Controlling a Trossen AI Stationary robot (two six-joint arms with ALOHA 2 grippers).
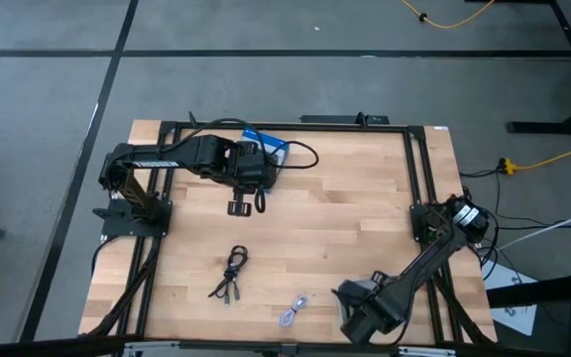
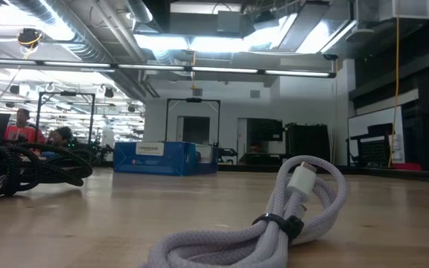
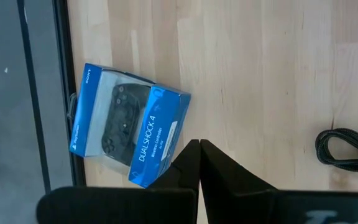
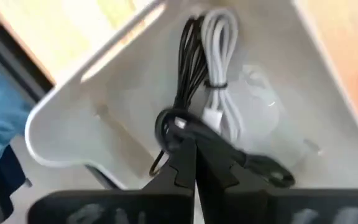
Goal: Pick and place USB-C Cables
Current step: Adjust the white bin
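Hovering over a white tray (image 4: 73, 118) at the bench's (image 1: 345, 198) 5 o'clock corner, right gripper (image 4: 194, 163) pressed together above black (image 4: 188, 56) and white (image 4: 219, 68) cables; left gripper (image 3: 199, 149) closed near blue box (image 3: 129, 134); black cable (image 1: 232, 273) and grey cable (image 1: 293, 311) at 6 o'clock.

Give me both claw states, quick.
Left claw: closed, empty.
Right claw: closed over the white bin, by a black cable; grip unclear.

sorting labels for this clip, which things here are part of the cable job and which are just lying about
Part of the job:
- loose black cables on the table
- lone black cable
- grey cable
- tray's black cable and white cable
- white tray, probably the drop spot

Just lying about:
- blue controller box
- yellow cord on the floor
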